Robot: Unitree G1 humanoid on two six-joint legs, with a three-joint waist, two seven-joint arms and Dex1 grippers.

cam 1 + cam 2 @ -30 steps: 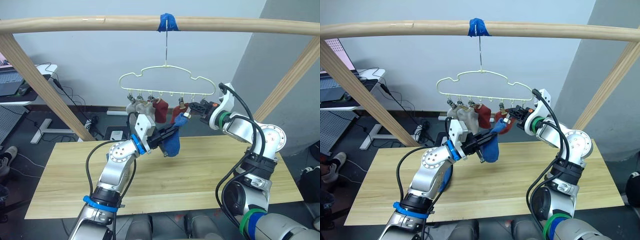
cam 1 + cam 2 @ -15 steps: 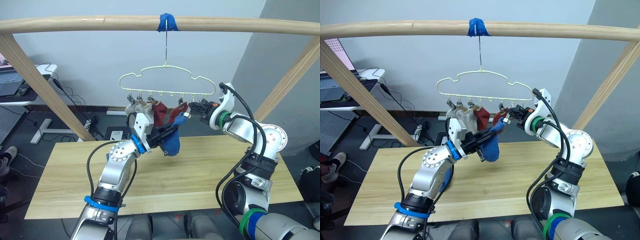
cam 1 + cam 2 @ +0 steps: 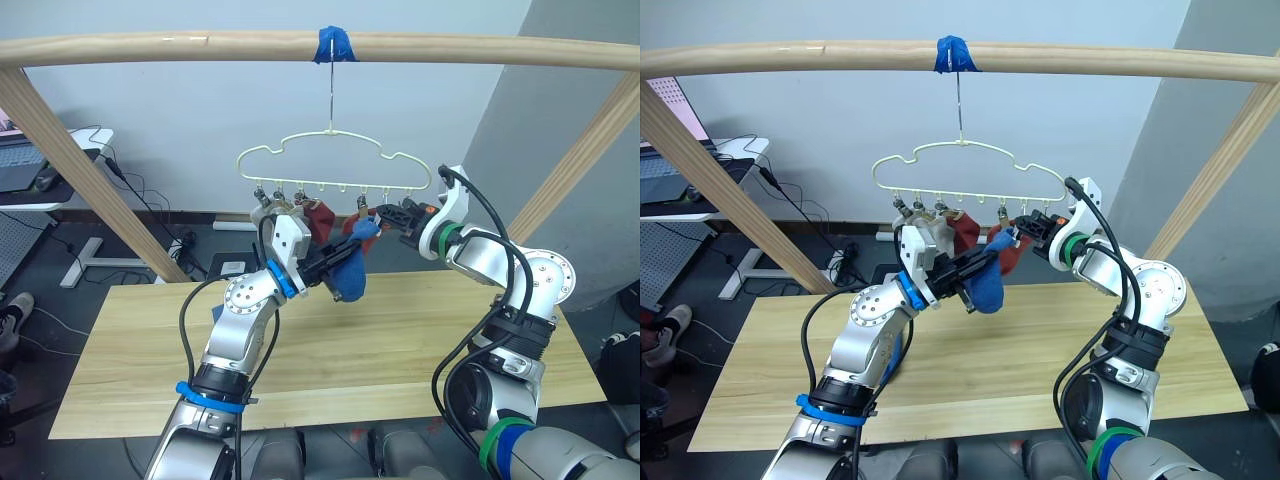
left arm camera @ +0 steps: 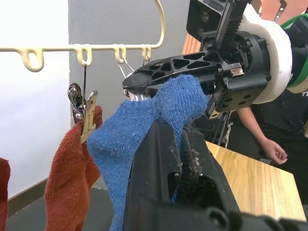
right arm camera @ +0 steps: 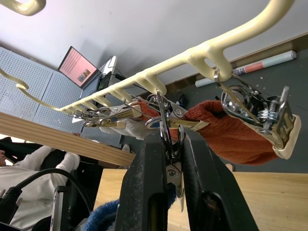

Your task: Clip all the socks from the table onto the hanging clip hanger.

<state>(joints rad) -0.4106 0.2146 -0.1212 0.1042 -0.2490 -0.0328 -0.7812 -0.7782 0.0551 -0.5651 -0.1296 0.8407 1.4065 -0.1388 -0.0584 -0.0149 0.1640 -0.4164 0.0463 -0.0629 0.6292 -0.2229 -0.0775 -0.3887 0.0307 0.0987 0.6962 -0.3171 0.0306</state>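
While the pale wooden table (image 3: 330, 345) is still holding a blue sock, the cream clip hanger (image 3: 335, 170) is dangling above it. The left gripper (image 3: 340, 258) is clamping another blue sock (image 3: 352, 272), lifting it to a metal clip (image 5: 169, 139) the right gripper (image 3: 390, 215) is pinching.

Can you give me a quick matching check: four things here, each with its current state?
Things:
1. blue sock
2. red sock
3. right tool
4. hanger

States:
A. squeezing a metal clip
B. hooked on the taped wooden rail
C. pinched in the left tool, lifted toward the clips
D. already hanging from a clip

Pairs: 1-C, 2-D, 3-A, 4-B
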